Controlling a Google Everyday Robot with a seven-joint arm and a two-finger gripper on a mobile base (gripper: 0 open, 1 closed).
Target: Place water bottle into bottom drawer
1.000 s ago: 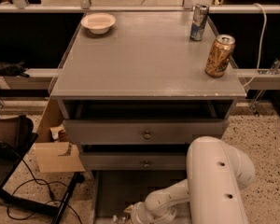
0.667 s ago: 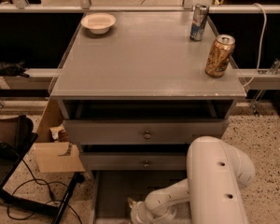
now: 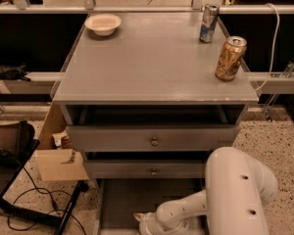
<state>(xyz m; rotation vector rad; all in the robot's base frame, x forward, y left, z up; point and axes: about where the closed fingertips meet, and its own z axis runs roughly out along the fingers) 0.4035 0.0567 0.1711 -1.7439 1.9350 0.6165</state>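
Observation:
The bottom drawer (image 3: 118, 199) stands pulled open under the grey cabinet, and its flat grey floor shows. My white arm reaches in from the lower right. The gripper (image 3: 143, 223) sits low over the drawer floor at the frame's bottom edge, mostly cut off. The water bottle is not visible; it is hidden by the gripper or out of view below the frame.
On the cabinet top (image 3: 152, 67) stand a gold can (image 3: 230, 58) at the right edge, a blue-silver can (image 3: 208, 23) at the back and a white bowl (image 3: 103, 24) at the back left. Two upper drawers with knobs (image 3: 154, 141) are slightly open. A cardboard box (image 3: 59, 155) and cables lie on the left.
The end of my arm has shifted slightly to the right over the drawer floor. Nothing on the cabinet top has moved.

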